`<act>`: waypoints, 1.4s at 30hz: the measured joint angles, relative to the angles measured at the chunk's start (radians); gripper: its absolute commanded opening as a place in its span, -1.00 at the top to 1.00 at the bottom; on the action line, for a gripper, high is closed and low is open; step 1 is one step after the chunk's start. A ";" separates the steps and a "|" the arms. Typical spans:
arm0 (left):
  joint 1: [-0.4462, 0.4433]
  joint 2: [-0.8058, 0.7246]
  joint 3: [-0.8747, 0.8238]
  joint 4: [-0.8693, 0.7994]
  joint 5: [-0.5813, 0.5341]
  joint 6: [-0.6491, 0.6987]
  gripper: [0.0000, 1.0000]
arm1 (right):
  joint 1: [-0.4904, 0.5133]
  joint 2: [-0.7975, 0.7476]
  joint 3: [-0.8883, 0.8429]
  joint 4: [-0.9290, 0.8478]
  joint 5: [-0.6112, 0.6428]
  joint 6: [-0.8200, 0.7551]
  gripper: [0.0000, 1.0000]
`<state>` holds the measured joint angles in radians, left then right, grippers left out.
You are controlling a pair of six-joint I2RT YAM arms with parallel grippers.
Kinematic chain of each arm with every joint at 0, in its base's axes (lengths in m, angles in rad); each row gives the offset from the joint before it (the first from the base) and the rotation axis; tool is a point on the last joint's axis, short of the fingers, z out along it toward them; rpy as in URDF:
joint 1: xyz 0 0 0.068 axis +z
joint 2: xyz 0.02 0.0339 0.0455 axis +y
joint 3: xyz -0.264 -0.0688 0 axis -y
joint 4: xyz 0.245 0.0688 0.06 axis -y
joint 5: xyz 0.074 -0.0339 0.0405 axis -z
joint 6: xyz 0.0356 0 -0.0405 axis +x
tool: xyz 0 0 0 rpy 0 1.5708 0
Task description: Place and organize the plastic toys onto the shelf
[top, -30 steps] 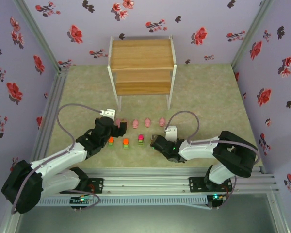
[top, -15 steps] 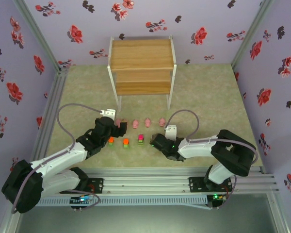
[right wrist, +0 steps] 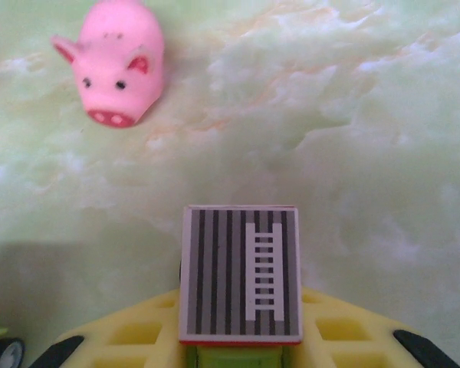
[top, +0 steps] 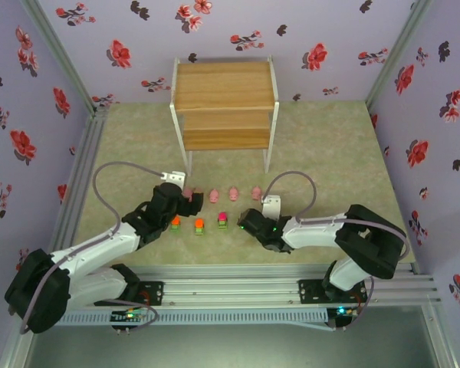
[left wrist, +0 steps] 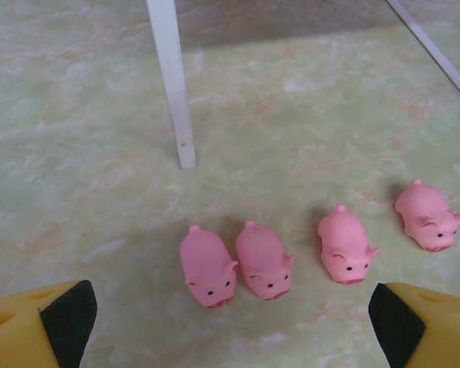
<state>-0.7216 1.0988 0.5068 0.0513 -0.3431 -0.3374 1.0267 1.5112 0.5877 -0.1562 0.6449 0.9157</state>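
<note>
1. Purple flowered wallpaper is closing in a green marbled worktop [top: 330, 146] in the top external view. We are seeing the shelf [top: 225, 107] standing at the far side. The pink pigs [top: 233, 192] are lying in a row in front of it, and three green-based pieces [top: 199, 225] are sitting just nearer the arms. The left pincer [top: 185, 192] is hanging over the row's left end. The right pincer [top: 247, 222] is reaching low beside the rightmost piece.
2. From the left wrist, we are looking at four pigs on the worktop, snouts toward the camera, the left two just beside each other. A white shelf leg [left wrist: 172, 84] is standing beyond them. The left pincer's fingers [left wrist: 65, 326] are standing wide apart, gripping nothing.
3. From the right wrist, we are watching the right pincer closing by a grey-topped piece [right wrist: 240, 272], its striped top facing us. One pig is lying beyond it, up left and well apart.
</note>
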 measured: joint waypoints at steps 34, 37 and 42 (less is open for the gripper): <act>-0.066 0.163 0.066 0.069 0.285 0.056 -0.88 | -0.199 -0.018 0.600 -0.238 -0.043 -0.410 1.00; -0.066 0.163 0.069 0.072 0.285 0.059 -0.88 | -0.224 0.010 0.646 -0.251 -0.059 -0.430 1.00; -0.066 0.163 0.070 0.076 0.285 0.060 -0.87 | -0.245 0.057 0.722 -0.275 -0.077 -0.460 1.00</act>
<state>-0.7876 1.2621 0.5766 0.1272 -0.0582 -0.2779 0.7818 1.5681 1.3094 -0.4316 0.5682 0.4553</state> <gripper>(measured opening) 0.939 0.012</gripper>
